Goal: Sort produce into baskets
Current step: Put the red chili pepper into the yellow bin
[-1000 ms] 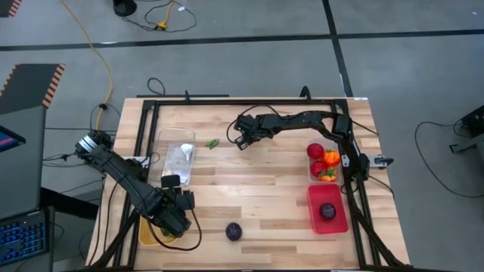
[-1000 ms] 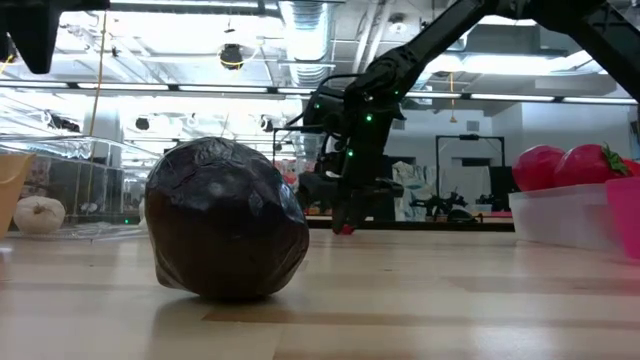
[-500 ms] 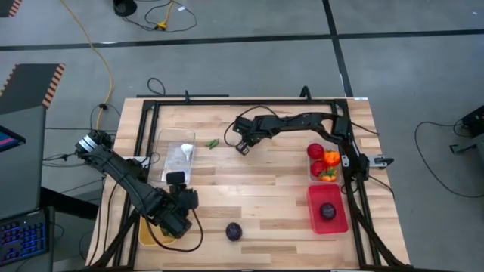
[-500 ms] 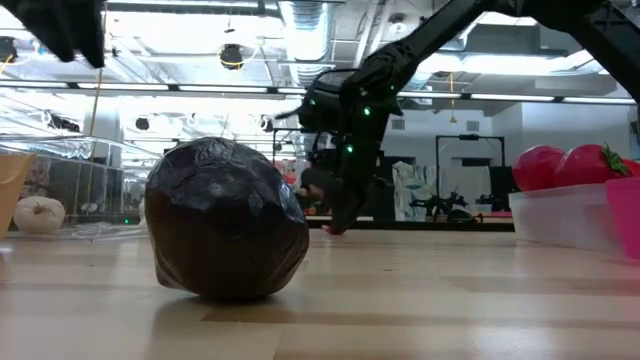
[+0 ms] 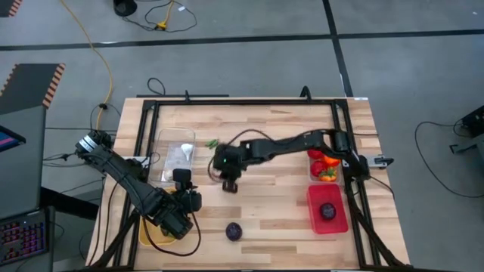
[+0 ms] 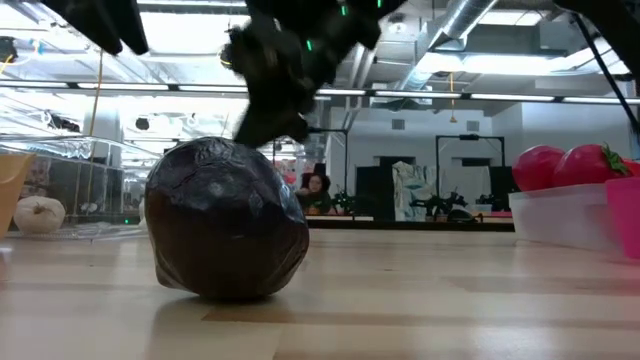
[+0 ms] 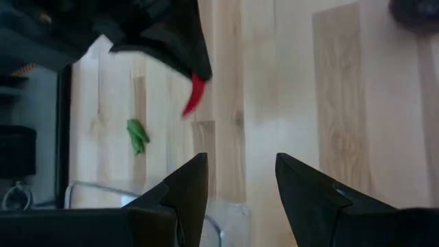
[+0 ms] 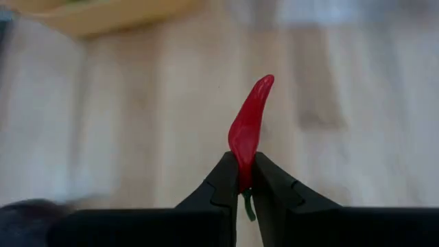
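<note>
Pale wooden planks make up the table (image 5: 265, 177), framed by black rails, with grey floor and loose cables beyond it. Nearest the front edge lies 1 dark purple round (image 5: 234, 231), alone on the bare wood; from table height it fills the foreground (image 6: 226, 220). Just left of it the left gripper (image 5: 184, 202) hangs over the front-left corner with its fingers (image 7: 185, 189) apart and nothing between them, above the yellow bin (image 5: 147, 233). At the front right sits the red bin (image 5: 316, 218), holding another purple round (image 5: 328, 211). Farther back on that side a clear bin (image 5: 312, 171) carries red tomatoes (image 5: 317, 160) and orange peppers (image 5: 330, 171). Toward the middle of the table the right gripper (image 5: 228, 183) reaches far across from the right, its fingers (image 8: 223, 185) pinched together on the stem end of a red chilli (image 8: 250, 127), which sticks out past the tips, raised off the wood. Behind it to the left, two green chillies lie on the planks beside a second clear bin (image 5: 175, 160) containing white garlic (image 6: 38, 214).
</note>
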